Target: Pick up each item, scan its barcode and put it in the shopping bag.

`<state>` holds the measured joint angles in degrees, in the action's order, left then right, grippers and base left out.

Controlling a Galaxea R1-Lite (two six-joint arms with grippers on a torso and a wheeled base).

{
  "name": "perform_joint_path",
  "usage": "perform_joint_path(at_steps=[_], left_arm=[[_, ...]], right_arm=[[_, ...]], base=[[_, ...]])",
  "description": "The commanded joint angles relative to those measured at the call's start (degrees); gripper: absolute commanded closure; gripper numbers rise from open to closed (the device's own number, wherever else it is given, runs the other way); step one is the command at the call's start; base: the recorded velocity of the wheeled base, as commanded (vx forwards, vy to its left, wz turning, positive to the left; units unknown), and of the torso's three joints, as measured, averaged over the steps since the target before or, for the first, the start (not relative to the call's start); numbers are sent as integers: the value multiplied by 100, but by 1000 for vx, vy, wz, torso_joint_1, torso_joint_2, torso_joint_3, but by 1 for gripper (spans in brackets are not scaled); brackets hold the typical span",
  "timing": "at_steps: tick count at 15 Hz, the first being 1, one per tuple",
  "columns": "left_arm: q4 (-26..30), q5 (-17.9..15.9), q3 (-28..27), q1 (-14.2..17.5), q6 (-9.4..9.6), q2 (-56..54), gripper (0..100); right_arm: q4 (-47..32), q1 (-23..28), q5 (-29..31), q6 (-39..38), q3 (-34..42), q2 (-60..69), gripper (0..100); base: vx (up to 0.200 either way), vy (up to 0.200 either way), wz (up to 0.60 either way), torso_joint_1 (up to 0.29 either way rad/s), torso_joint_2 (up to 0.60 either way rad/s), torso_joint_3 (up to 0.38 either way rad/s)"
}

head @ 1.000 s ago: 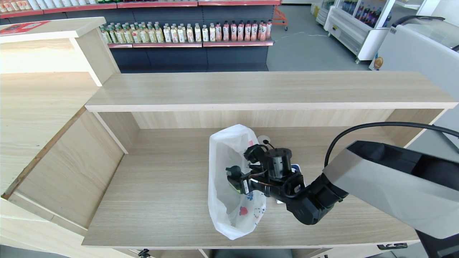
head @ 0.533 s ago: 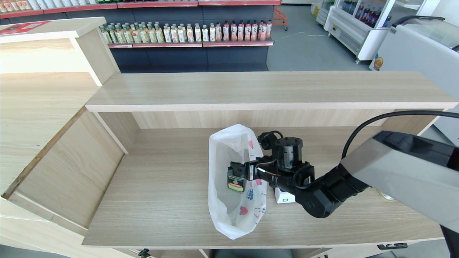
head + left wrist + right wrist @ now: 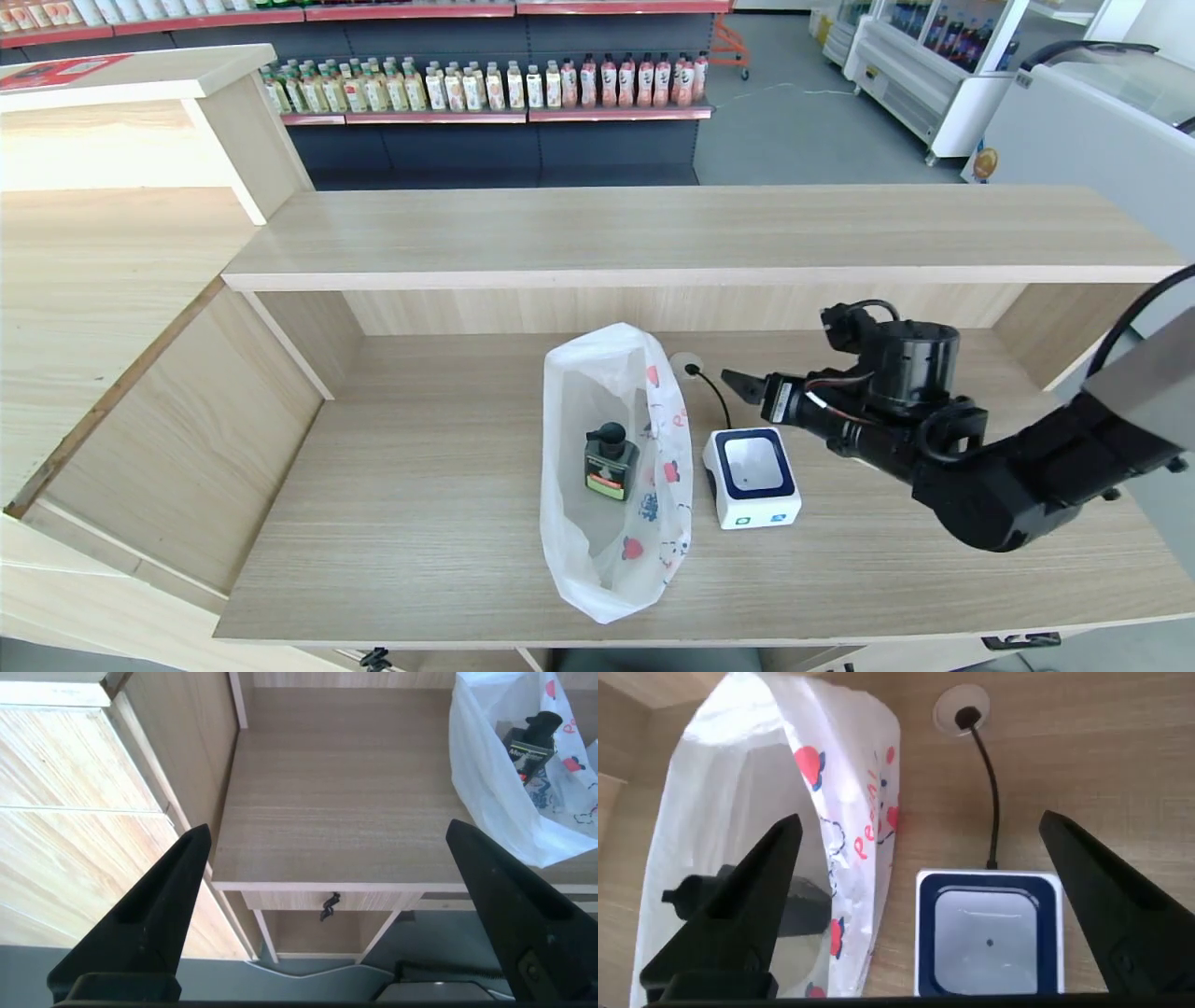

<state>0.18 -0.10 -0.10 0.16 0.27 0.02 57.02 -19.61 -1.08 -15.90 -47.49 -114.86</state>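
A white shopping bag [image 3: 644,532] with red and blue prints lies open on the lower counter. A dark green pump bottle [image 3: 611,459] stands inside it, also seen as the bottle [image 3: 533,737] in the bag [image 3: 495,784] and dimly through the bag wall [image 3: 757,905]. A white scanner [image 3: 752,476] with a blue-framed window sits just right of the bag. My right gripper [image 3: 742,385] hangs open and empty above the counter, behind and right of the scanner [image 3: 990,943]. My left gripper [image 3: 329,829] is open and empty, high near the counter's front edge.
A black cable [image 3: 717,397] runs from the scanner to a round grommet [image 3: 686,362] in the counter. A raised wooden ledge [image 3: 691,233] walls the back, and side panels [image 3: 187,429] close the left. Bare counter [image 3: 429,485] lies left of the bag.
My right gripper let go of the pump bottle inside the bag, then drew back to the right past the scanner. The bottle now stands in the bag.
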Motion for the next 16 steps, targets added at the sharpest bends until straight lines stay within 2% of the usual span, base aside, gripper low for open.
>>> perform_joint_path(at_steps=[1, 4, 6, 8, 9, 10, 11, 16], left_arm=[[-1, 1, 1, 2, 0, -2, 0], [-1, 1, 1, 2, 0, -2, 0], [-1, 1, 1, 2, 0, -2, 0], [-1, 1, 1, 2, 0, -2, 0], [-1, 1, 1, 2, 0, -2, 0], [-1, 1, 1, 2, 0, -2, 0], [-1, 1, 1, 2, 0, -2, 0], [-1, 1, 1, 2, 0, -2, 0]], right_arm=[[-6, 415, 12, 16, 478, 1168, 0], [3, 485, 29, 104, 1243, 2108, 0], [-103, 1109, 29, 922, 2245, 3048, 0], [-718, 1961, 117, 1897, 2948, 3637, 0], [-876, 2234, 135, 2064, 3167, 3787, 0], [-912, 2621, 152, 2143, 3475, 3892, 0], [-903, 2779, 161, 2179, 3589, 3945, 0], [-973, 3192, 179, 1862, 4328, 5422, 0]], base=[[0, 0, 0, 0, 0, 0], [0, 0, 0, 0, 0, 0], [0, 0, 0, 0, 0, 0], [0, 0, 0, 0, 0, 0], [0, 0, 0, 0, 0, 0], [0, 0, 0, 0, 0, 0], [0, 0, 0, 0, 0, 0], [0, 0, 0, 0, 0, 0]])
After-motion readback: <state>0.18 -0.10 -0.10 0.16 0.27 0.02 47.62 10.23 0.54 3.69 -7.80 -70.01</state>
